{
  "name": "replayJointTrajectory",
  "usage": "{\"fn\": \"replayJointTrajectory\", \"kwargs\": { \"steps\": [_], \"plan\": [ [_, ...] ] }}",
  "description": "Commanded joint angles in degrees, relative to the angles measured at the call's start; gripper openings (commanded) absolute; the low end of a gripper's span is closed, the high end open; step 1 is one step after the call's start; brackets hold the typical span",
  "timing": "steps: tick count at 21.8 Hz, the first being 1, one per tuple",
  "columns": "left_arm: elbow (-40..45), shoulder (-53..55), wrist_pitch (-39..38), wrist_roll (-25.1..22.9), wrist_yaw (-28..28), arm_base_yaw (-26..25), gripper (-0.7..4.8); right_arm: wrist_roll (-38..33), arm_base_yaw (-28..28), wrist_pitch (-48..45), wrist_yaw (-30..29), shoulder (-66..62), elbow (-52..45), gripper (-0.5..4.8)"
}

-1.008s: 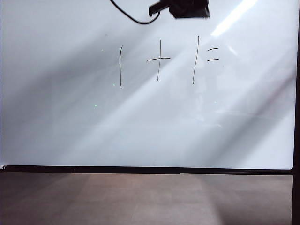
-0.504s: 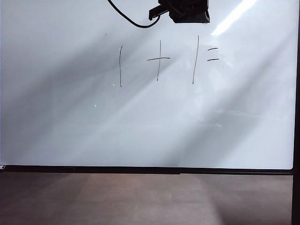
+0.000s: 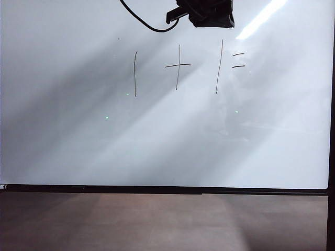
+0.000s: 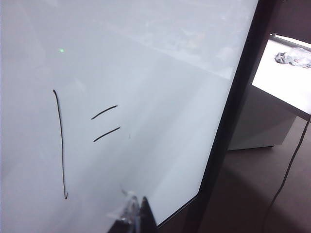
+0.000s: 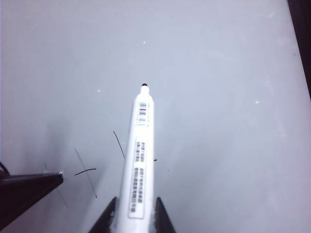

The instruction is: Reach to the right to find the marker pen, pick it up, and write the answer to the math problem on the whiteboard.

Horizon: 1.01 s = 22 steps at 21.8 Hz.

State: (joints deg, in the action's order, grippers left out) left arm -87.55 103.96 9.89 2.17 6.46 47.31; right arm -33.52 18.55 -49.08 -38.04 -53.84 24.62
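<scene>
1. My right claw shows two black, tapered fingers.
2. My left claw has a black finger and a clear, glassy one.
3. A black cable trails from the boxy black arm housing.

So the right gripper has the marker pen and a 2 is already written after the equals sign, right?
No 2 yet: the exterior view shows the whiteboard bare after the math problem. The right gripper does hold the marker pen.

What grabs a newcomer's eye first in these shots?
The handwritten math problem, one plus one equals, high on the whiteboard, blank after the equals sign. In the right wrist view, the right gripper grips the marker pen, tip toward the board. A black device hangs at the top edge.
</scene>
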Motion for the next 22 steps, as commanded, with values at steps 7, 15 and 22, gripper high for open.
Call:
{"fn": "replayJointTrajectory", "kwargs": {
  "steps": [7,15,22],
  "plan": [
    [0.0,-0.2,0.4,-0.2,-0.2,0.1,-0.04,5.4,-5.8,7.1,2.9,0.1,0.3,-0.06],
    [0.0,-0.1,0.5,-0.2,-0.2,0.1,-0.04,9.4,-9.1,9.4,4.1,-1.4,0.3,-0.06],
    [0.0,-0.1,0.5,-0.2,-0.2,0.1,-0.04,11.8,-10.9,10.1,3.5,-6.6,4.5,-0.06]
  ]
}}
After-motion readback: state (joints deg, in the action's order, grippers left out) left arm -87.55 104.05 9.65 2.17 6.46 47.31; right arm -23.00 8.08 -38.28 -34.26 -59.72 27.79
